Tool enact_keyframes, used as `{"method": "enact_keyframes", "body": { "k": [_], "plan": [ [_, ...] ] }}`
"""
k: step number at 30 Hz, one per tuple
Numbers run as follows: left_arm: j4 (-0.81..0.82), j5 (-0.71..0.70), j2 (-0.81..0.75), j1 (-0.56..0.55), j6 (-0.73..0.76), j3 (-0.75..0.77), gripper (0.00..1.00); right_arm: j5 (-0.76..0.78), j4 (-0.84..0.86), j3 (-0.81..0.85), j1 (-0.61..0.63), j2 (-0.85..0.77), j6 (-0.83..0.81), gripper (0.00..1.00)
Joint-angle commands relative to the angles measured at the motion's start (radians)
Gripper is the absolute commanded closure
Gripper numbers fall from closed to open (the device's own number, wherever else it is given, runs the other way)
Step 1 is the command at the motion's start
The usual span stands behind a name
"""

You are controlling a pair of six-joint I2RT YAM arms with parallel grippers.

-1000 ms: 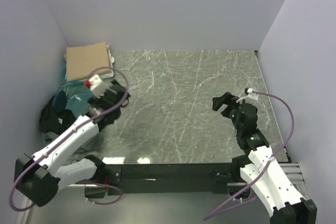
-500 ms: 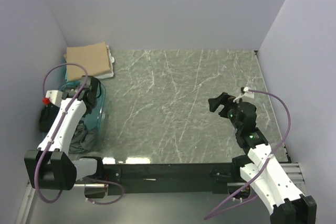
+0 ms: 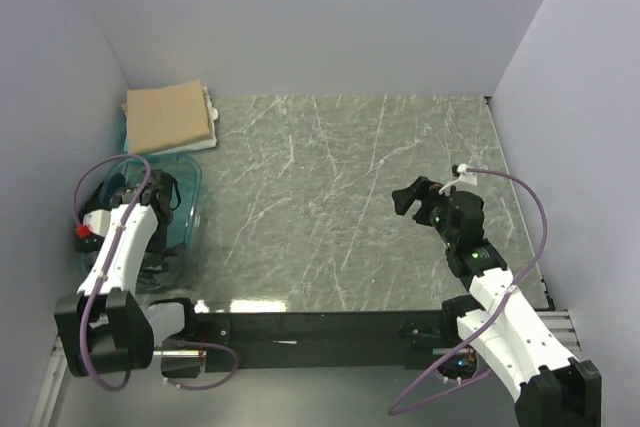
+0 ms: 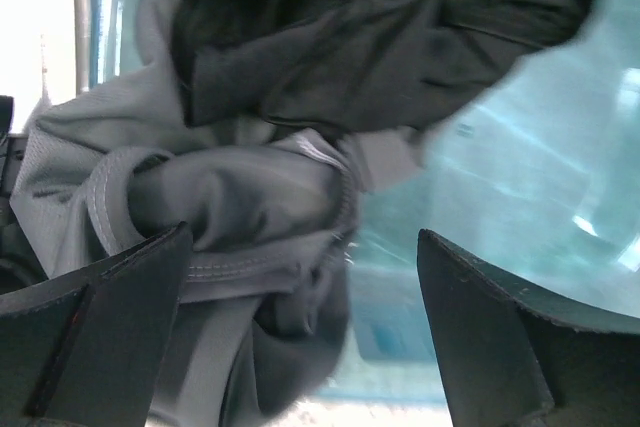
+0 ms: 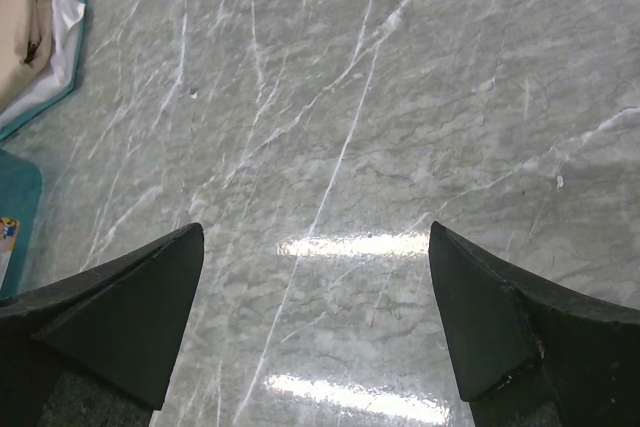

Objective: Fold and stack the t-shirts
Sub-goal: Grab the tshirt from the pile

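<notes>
Grey crumpled t-shirt (image 4: 230,217) in translucent teal tub (image 4: 520,187); left gripper (image 4: 300,247) over it, jaws wide, empty. Right gripper (image 5: 315,237) wide, empty, over green marble table (image 5: 330,77).

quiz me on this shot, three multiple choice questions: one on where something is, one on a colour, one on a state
1. Where does the folded tan t-shirt lie?
A. in the far left corner of the table
B. at the near right edge
C. under the right arm

2. What colour is the plastic tub?
A. red
B. translucent teal
C. yellow

3. How is the right hand?
A. shut on a black shirt
B. shut on the tub's rim
C. open, nothing in it

Answers:
1 A, the top view shows it in the corner where the far and left walls meet.
2 B, the left wrist view shows see-through teal plastic.
3 C, its fingers stand wide apart with only bare marble between them.
</notes>
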Motion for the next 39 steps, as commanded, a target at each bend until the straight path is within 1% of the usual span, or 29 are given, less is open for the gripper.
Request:
{"method": "enact_keyframes", "body": {
  "k": [1,3,4,5,6,7,9,10,11,12,16,20,24,28,30,31,32,33,34,35,37,39],
  "plan": [
    [-0.002,0.026,0.049,0.054,0.019,-0.017,0.01,-0.017,0.055,0.016,-0.001,0.015,-0.001,0.01],
    [0.057,0.059,0.056,0.085,0.078,-0.052,0.00,-0.017,0.051,0.020,-0.001,0.024,-0.001,0.01],
    [0.118,0.075,0.056,0.115,0.101,-0.064,0.01,-0.015,0.042,0.023,0.001,0.032,-0.004,0.01],
    [0.137,0.089,0.057,0.126,0.120,-0.083,0.04,-0.011,0.036,0.028,0.001,0.033,-0.004,0.01],
    [0.146,0.098,0.062,0.135,0.138,-0.087,0.09,-0.009,0.029,0.033,0.001,0.035,-0.006,0.01],
    [0.147,0.106,0.063,0.146,0.141,-0.083,0.19,0.000,0.020,0.034,-0.001,0.033,-0.006,0.01],
    [0.121,0.092,0.062,0.146,0.134,-0.074,0.26,0.011,0.022,0.030,-0.001,0.027,-0.004,0.01],
    [0.108,0.069,0.054,0.146,0.123,-0.066,0.56,0.020,0.028,0.026,-0.001,0.023,-0.003,0.01],
    [0.067,0.060,0.045,0.146,0.108,-0.063,0.92,0.021,0.028,0.026,-0.001,0.023,-0.003,0.01],
    [0.047,0.046,0.016,0.145,0.073,-0.058,0.99,0.024,0.028,0.028,-0.001,0.024,-0.004,0.01],
    [0.033,0.029,-0.084,0.146,0.075,-0.035,0.99,0.031,0.029,0.030,0.001,0.036,-0.003,0.01],
    [0.061,0.044,-0.184,0.145,0.129,-0.008,0.99,0.023,0.025,0.039,-0.001,0.055,-0.001,0.01],
    [0.070,0.026,-0.282,0.145,0.164,0.025,0.99,0.032,0.022,0.039,0.001,0.058,-0.003,0.01],
    [0.068,0.029,-0.343,0.145,0.138,0.029,0.99,0.034,0.011,0.040,-0.001,0.050,-0.007,0.01],
    [0.032,0.023,-0.346,0.145,0.106,0.029,0.99,0.043,0.008,0.039,0.001,0.044,-0.006,0.01],
    [0.025,0.018,-0.340,0.145,0.109,0.026,0.94,0.041,0.015,0.036,-0.001,0.038,-0.007,0.01],
    [0.010,0.017,-0.333,0.146,0.118,0.025,0.81,0.038,0.017,0.033,-0.001,0.038,-0.006,0.01],
    [-0.007,0.012,-0.307,0.145,0.115,0.025,0.64,0.035,0.022,0.030,0.001,0.038,-0.004,0.01],
    [-0.030,0.008,-0.291,0.145,0.105,0.026,0.37,0.034,0.022,0.031,-0.001,0.044,-0.003,0.01],
    [-0.060,-0.009,-0.277,0.145,0.091,0.026,0.31,0.034,0.022,0.033,-0.001,0.049,-0.001,0.01],
    [-0.093,-0.014,-0.251,0.145,0.077,0.002,0.25,0.032,0.022,0.037,-0.001,0.061,0.002,0.01],
    [-0.065,0.006,-0.245,0.145,0.094,-0.026,0.24,0.018,0.023,0.039,-0.001,0.069,0.004,0.01]
  ]
}}
